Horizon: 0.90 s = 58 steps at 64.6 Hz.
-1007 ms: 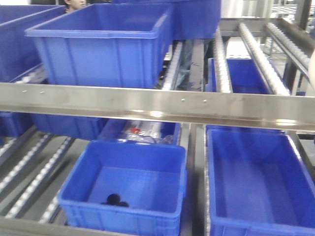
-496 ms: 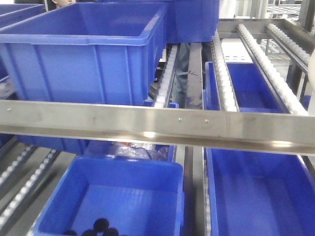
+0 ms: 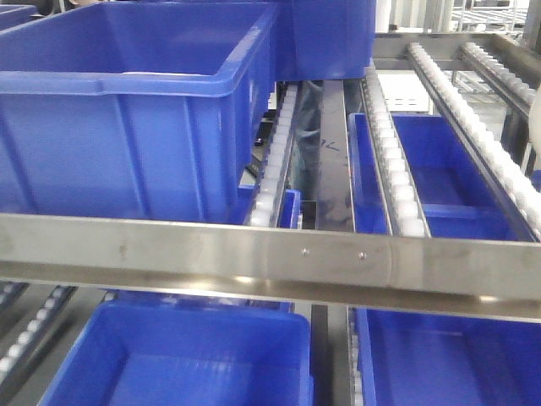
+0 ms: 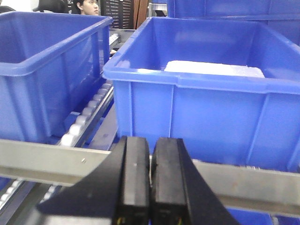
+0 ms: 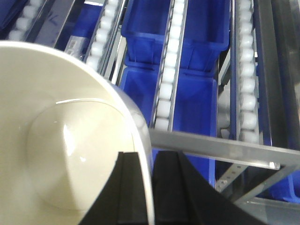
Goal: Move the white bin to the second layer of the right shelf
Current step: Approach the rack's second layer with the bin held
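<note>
Right gripper [image 5: 144,187]: black fingers pinched on the wall of the white bin [image 5: 61,140], one finger inside the rim, one outside. Bin fills the left of the right wrist view, its smooth cream interior facing the camera, held above and in front of the rail. In the front view only a pale sliver of the bin [image 3: 534,139] shows at the right edge.

Left gripper [image 4: 150,187]: black pads pressed together, nothing between them, hanging just in front of the rail.

Rail [image 3: 270,258]: flat steel front strip with two small screws near its middle, running across the whole front view.

Roller lanes [image 3: 390,161]: rows of small white rollers sloping back from the rail, the right ones bare. This is the shelf tier [image 5: 171,61] below and beyond the bin in the right wrist view.

Large crate [image 3: 127,127]: blue, standing just behind the rail at its left end. A white slab [image 4: 213,69] lies inside, seen in the left wrist view.

Lower crates [image 3: 190,355]: blue, under the rail, on the tier beneath.

Person [image 4: 89,7]: head visible far behind the rail, top left.
</note>
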Each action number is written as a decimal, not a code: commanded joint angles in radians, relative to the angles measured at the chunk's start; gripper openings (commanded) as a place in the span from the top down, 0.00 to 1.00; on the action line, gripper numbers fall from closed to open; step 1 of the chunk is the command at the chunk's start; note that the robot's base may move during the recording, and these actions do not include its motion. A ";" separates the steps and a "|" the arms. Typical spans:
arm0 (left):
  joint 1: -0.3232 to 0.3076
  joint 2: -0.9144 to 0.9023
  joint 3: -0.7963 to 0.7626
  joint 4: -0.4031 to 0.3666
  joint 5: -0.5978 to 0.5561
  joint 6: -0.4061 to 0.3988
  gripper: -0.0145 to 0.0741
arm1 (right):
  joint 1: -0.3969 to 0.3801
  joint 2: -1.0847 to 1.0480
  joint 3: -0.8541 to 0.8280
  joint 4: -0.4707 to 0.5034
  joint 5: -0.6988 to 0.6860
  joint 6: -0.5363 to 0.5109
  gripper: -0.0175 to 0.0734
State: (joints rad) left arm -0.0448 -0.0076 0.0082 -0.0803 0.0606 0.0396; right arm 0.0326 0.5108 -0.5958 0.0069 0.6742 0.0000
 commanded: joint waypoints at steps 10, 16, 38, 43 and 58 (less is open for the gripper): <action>-0.006 -0.015 0.027 -0.005 -0.083 -0.005 0.74 | -0.003 0.005 -0.030 0.005 -0.090 0.000 0.75; -0.006 -0.015 0.027 -0.005 -0.083 -0.005 0.74 | -0.003 0.005 -0.030 0.005 -0.090 0.000 0.75; -0.006 -0.015 0.027 -0.005 -0.083 -0.005 0.74 | -0.003 0.005 -0.030 0.005 -0.090 0.000 0.75; -0.006 -0.015 0.027 -0.005 -0.083 -0.005 0.74 | -0.003 0.005 -0.030 0.005 -0.090 0.000 0.75; -0.006 -0.015 0.027 -0.005 -0.083 -0.005 0.74 | -0.003 0.005 -0.030 0.005 -0.090 0.000 0.75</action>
State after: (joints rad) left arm -0.0448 -0.0076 0.0082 -0.0803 0.0606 0.0396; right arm 0.0326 0.5108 -0.5958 0.0069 0.6742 0.0000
